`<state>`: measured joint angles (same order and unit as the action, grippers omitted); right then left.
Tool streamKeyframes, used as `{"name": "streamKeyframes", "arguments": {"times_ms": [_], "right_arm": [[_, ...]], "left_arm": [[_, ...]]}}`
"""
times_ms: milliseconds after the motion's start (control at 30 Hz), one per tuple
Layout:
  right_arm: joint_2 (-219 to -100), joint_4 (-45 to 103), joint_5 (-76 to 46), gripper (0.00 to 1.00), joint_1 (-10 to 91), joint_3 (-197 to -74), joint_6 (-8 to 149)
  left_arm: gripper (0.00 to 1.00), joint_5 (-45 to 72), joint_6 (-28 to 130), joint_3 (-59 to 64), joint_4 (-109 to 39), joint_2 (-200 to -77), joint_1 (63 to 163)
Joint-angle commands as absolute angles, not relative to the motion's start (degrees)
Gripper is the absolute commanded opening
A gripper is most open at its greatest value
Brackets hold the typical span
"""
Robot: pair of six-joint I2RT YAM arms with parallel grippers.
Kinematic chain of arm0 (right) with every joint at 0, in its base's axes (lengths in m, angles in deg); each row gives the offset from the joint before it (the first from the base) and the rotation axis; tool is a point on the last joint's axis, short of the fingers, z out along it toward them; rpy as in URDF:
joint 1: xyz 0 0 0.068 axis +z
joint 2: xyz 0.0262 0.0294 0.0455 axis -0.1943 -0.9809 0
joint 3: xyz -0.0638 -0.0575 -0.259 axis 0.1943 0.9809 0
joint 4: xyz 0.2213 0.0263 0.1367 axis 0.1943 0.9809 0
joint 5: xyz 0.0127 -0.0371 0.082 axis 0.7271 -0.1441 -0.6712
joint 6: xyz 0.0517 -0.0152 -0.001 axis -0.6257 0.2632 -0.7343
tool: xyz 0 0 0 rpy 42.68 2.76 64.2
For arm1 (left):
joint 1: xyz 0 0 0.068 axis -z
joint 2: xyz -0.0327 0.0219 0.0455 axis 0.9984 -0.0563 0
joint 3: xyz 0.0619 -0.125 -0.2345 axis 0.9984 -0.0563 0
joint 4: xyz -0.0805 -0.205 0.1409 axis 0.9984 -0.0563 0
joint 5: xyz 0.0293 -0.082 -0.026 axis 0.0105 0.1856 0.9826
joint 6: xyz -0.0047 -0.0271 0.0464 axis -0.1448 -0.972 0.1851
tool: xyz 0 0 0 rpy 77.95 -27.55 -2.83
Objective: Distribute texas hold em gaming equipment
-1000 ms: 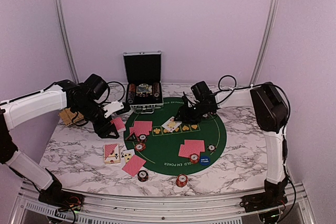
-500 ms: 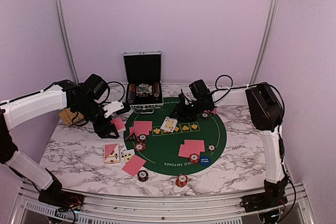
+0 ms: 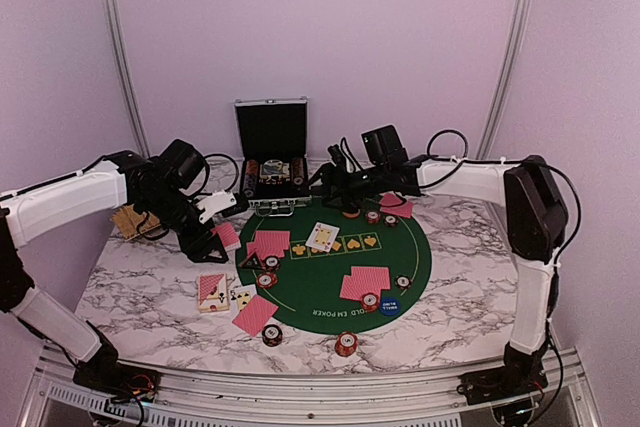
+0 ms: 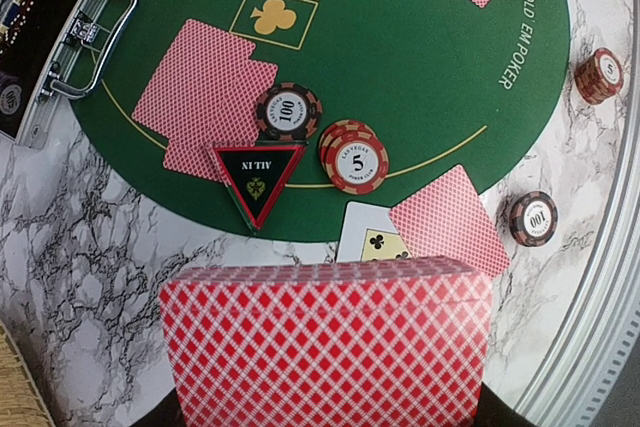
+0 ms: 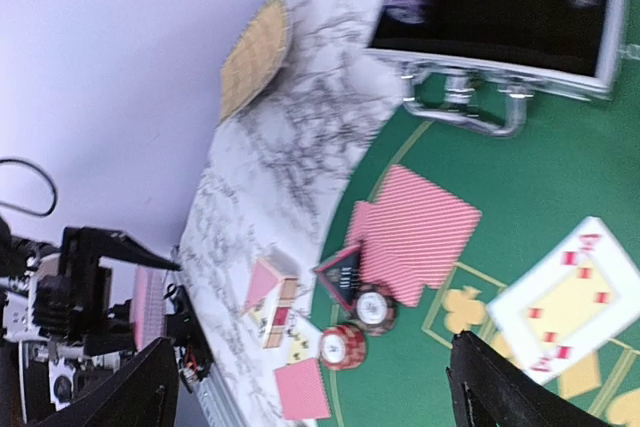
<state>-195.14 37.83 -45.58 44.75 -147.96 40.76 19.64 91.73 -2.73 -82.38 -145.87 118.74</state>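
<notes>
My left gripper (image 3: 216, 233) is shut on a deck of red-backed playing cards (image 4: 325, 342), held over the marble just left of the green mat (image 3: 330, 287). Below it lie a black triangular marker (image 4: 258, 175), a 100 chip (image 4: 288, 112) and a short stack of 5 chips (image 4: 355, 159). My right gripper (image 3: 332, 183) hovers open near the case, its fingers (image 5: 135, 387) wide apart with nothing between them. Red cards (image 3: 366, 282) lie in pairs round the mat, with a blue marker disc (image 3: 388, 306) beside the near pair. A face-up card (image 3: 323, 237) rests mid-mat.
The open silver-edged black case (image 3: 272, 172) stands at the back with chip rows inside. A woven tan tray (image 3: 128, 221) sits at the far left. Loose chips (image 3: 347, 343) lie on the marble near the front edge. A red card (image 3: 397, 204) and chips (image 3: 372, 215) sit at the mat's far right.
My right gripper has risen and swung back-left from the mat's far edge toward the case, and its jaws have widened. A card and chips there are uncovered. The left arm has stayed put.
</notes>
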Motion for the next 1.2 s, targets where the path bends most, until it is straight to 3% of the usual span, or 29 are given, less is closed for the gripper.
{"name": "streamKeyframes", "arguments": {"times_ms": [0,300,767,1167], "right_arm": [[-194.92,28.45,-51.26,0.92,51.57,-146.05,33.31],[-200.06,17.55,-54.87,0.93,59.57,-148.36,23.02],[-203.78,6.46,-57.72,0.93,61.22,-148.01,14.46],[-207.86,8.35,-58.78,0.89,62.52,-153.29,13.19]], "left_arm": [[0.00,21.98,90.80,0.58,-83.77,-146.02,118.50],[0.00,21.03,91.08,0.58,-83.68,-146.21,118.50],[0.00,20.84,91.50,-0.12,-83.68,-146.28,118.52],[0.00,19.98,91.68,0.07,-83.51,-146.84,118.59]]}}
